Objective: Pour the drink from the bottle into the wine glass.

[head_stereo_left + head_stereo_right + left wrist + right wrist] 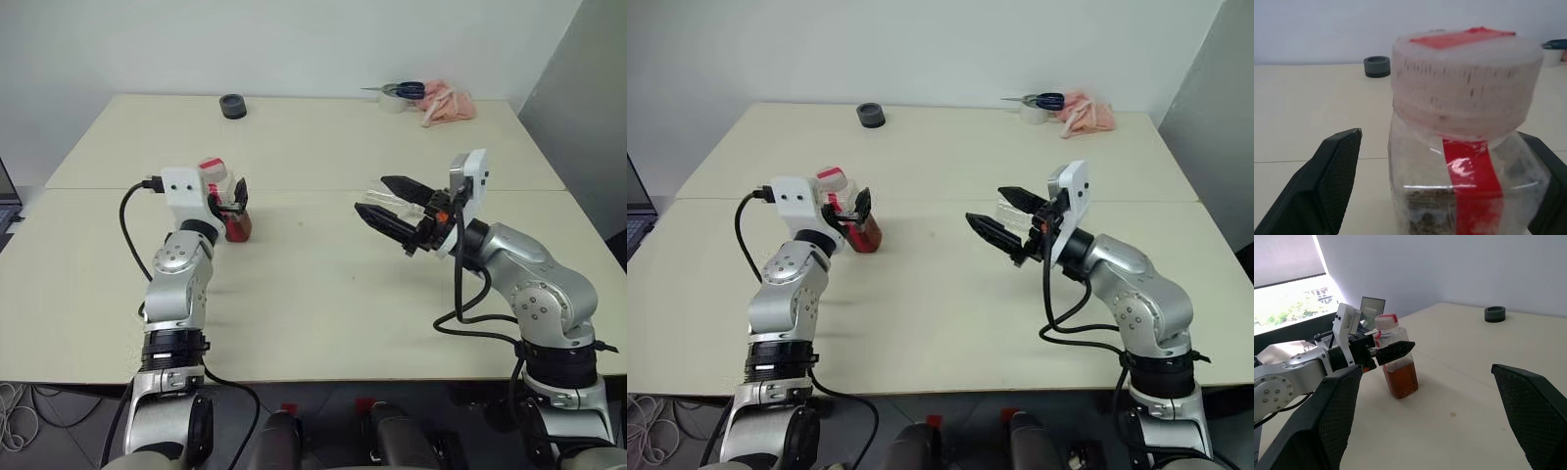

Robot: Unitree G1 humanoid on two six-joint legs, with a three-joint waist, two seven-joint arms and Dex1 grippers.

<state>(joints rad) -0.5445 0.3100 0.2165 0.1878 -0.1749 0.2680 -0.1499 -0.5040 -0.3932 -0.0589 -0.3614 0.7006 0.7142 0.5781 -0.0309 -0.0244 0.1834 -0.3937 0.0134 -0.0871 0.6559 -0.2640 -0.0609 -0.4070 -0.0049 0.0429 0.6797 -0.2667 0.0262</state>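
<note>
The big pale table (313, 284) takes up nearly everything in front of me, two tops pushed together with a seam running across. On it, the left gripper (850, 211) is level with the bottle (1397, 360), its two black fingers spread wide on either side of the bottle's body, not squeezing yet as far as I can see. The right gripper (397, 217) hangs above the table well off to the other side, jaws spread as far as they go. Something clear seems to sit between its fingers in the head views, but I can't tell what it is or whether it is held.

The bottle stands upright on the table near the seam, on the robot's left, capped in white, with a red strip down its side. The drink (1400, 379) fills the lower part, reddish-brown.

I'd judge the bottle light and its thin plastic wall a bit springy, smooth enough to slip; the body below the wide neck looks the place to grip, firmly but without crushing.

Far back sit a black round cap (233, 106), scissors (404, 90) and something pink (449, 104).
</note>
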